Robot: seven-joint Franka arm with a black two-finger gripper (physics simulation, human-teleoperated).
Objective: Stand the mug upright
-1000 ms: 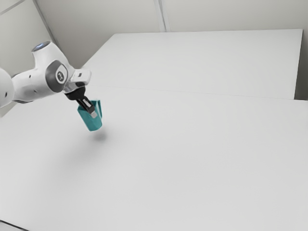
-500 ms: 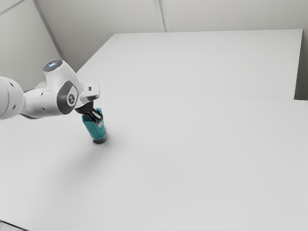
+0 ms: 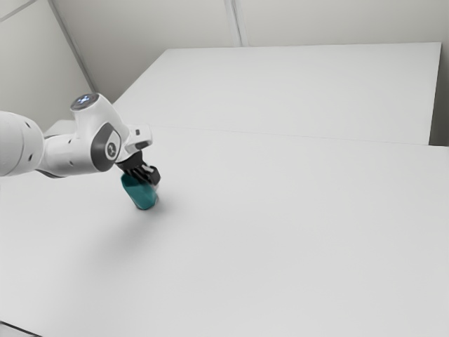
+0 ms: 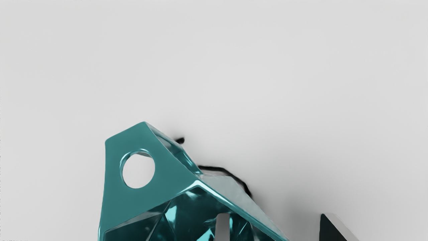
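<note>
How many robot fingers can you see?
2. The open pincer has one finger down inside the teal mug, and the other finger outside, apart from its wall.

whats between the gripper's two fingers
In the wrist view, the mug's wall: one finger is inside the mug, the other finger outside, with bare table showing between wall and outer finger.
</note>
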